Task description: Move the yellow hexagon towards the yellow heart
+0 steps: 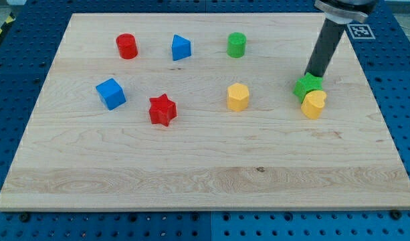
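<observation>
Yellow hexagon (238, 96): sits mid-board, well apart from the heart, with bare wood between them.
Green star (308, 85): touching the heart's upper-left edge; an obstacle near the goal.
Yellow heart (314, 104): near the view's right edge; the target.
My tip (314, 72): just behind the green star, far from the hexagon.
Jaws: none, only a rod.
Approach: I would circle to the hexagon's left side, then push straight right, stopping short of the star.

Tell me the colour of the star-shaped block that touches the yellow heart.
Green. The green star shows in the camera view, against the yellow heart.
</observation>
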Robot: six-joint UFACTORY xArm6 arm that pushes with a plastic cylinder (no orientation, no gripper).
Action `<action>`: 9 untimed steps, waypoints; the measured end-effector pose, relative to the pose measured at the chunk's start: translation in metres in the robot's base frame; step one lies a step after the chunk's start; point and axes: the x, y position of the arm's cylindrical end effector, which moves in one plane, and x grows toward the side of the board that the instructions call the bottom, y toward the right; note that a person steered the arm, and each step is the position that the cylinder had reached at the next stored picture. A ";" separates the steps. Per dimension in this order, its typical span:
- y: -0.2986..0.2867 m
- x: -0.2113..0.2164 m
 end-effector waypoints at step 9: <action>-0.176 0.031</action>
